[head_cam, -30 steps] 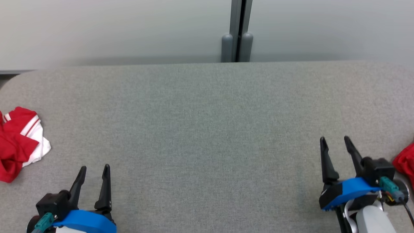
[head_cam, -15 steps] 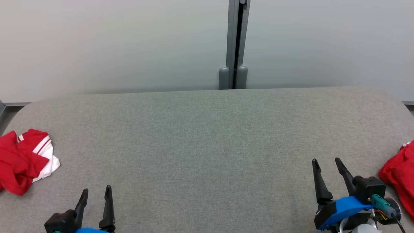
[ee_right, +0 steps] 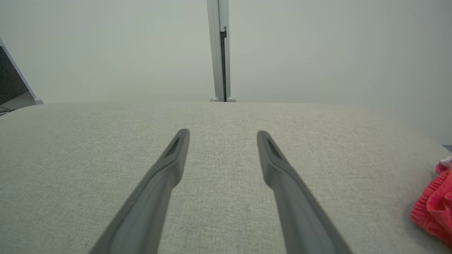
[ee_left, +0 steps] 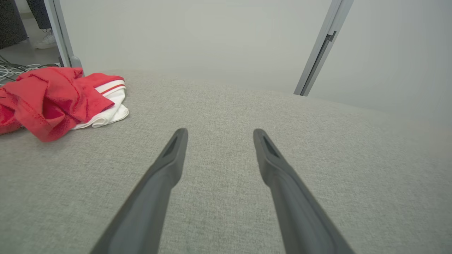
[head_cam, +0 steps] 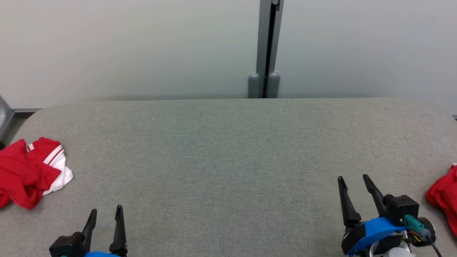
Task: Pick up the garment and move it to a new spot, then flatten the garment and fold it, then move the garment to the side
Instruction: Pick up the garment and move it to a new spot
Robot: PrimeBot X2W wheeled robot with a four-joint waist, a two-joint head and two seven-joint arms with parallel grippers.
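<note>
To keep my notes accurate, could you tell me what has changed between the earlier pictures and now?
The head camera tilted up, so the whole view slid down. The left gripper and right gripper stay open and empty; the red-and-white garment and the red garment lie untouched on the table.

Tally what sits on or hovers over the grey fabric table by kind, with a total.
Crumpled cloth items: 2 (red-and-white garment at the left edge, red cloth at the right edge)
Dark two-fingered grippers: 2 (left gripper, right gripper, both open and empty)
Total: 4
</note>
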